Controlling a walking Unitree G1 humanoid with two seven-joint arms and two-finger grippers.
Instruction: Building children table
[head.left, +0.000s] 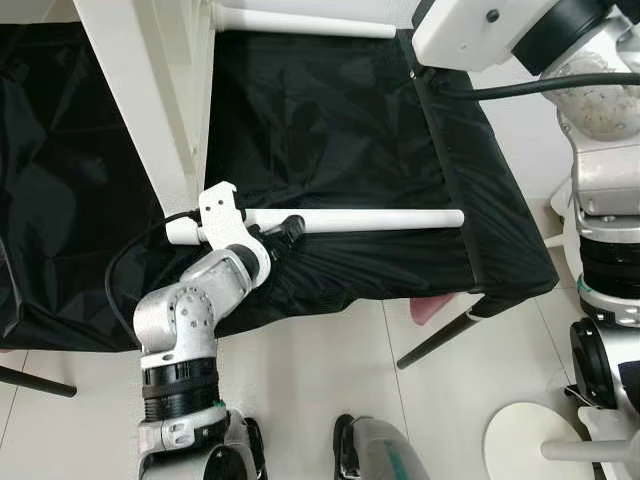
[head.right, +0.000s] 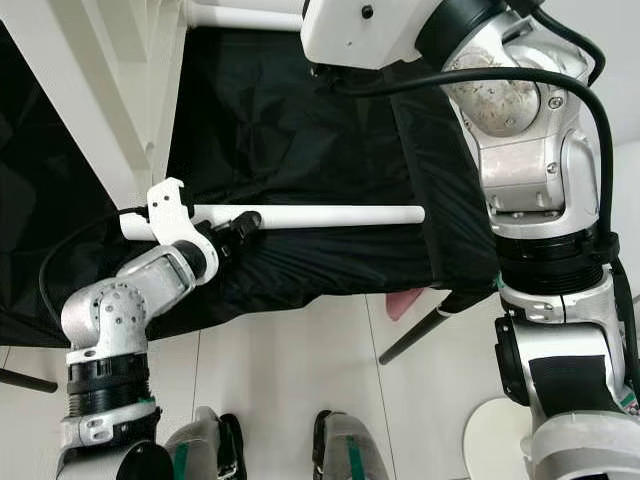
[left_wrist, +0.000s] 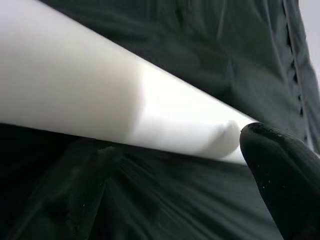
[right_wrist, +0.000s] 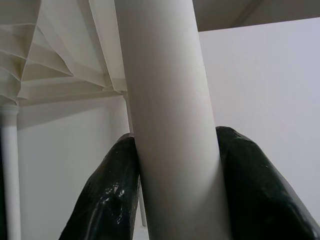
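two white legs — one between closed jaws, the other lying at open ones

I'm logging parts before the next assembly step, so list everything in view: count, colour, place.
Round table leg: one, white, lying across the black cloth, the left gripper open near one end.
Second round table leg: one, white, clamped between the right gripper's fingers.
Table frame: one, white, standing at the cloth's far left.
Cloth-covered work surface: one, black.
Round disc: one, white, on the floor at right.
Tiled floor: pale.
Left gripper: black fingers, open at the lying leg.
Right gripper: black fingers.
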